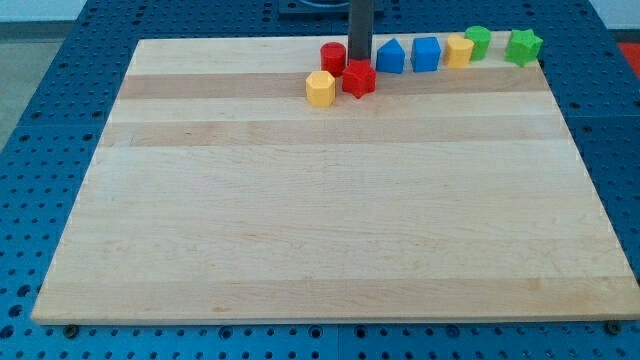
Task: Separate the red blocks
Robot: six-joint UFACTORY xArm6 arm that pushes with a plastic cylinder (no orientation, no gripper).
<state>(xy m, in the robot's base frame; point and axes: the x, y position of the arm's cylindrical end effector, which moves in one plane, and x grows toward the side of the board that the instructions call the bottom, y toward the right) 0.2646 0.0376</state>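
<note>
Yellow hexagon block (320,88), red star block (359,79) beside it touching my tip (359,62), red cylinder block (333,56) just left.

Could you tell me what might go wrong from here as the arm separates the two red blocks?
My tip sits between the red cylinder and the red star-shaped block. Pushing the star toward the view's left may drag the adjacent yellow block. Pushing the cylinder toward the view's top risks tipping it off the board's edge.

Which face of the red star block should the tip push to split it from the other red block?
Push its upper-left face. My tip sits at the top edge of the red star block, right of the red cylinder; driving toward the view's bottom-right likely widens the gap, clear of the yellow block.
</note>
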